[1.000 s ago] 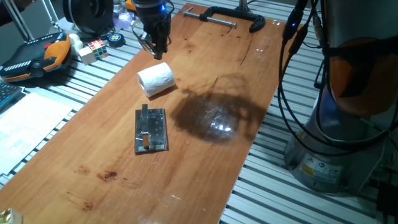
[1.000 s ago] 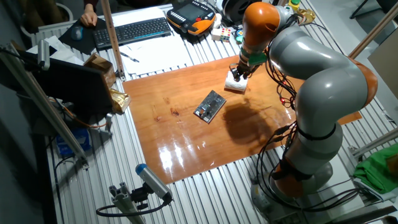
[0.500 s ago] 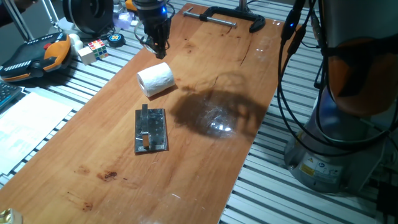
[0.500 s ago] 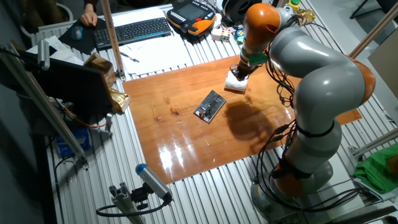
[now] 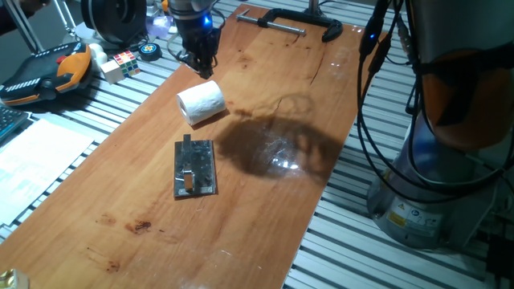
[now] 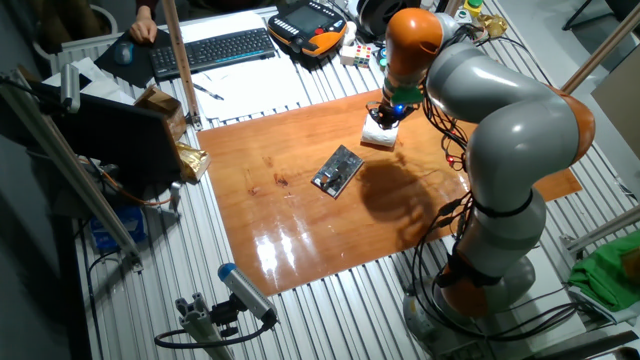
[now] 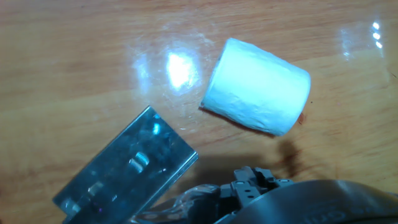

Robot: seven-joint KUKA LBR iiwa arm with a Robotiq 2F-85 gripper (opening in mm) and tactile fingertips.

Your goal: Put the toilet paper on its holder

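The gripper [image 5: 204,64] hangs well above the worktop [image 5: 265,201], beyond the toilet paper [image 5: 200,102] and close to the worktop's long edge on the cluttered side; whether its fingers are apart or together cannot be told from either fixed view, and the hand view does not show them. It holds nothing.

One toilet paper roll lies on its side on the bare wood, not touching the gripper. One holder [image 5: 195,168] lies flat a little past the toilet paper on the side away from the gripper, apart from it, with a strip of wood between the two; its orange-brown bit sits at the end farther from the toilet paper.

On the side of the toilet paper away from the clutter, the wood runs open to the opposite long edge, where the arm's base [image 5: 438,185] stands off the worktop. One black clamp [image 5: 293,22] grips the short edge beyond the gripper. Off the worktop, near the gripper, sit one puzzle cube [image 5: 120,64] and one orange-and-black pendant [image 5: 44,74].
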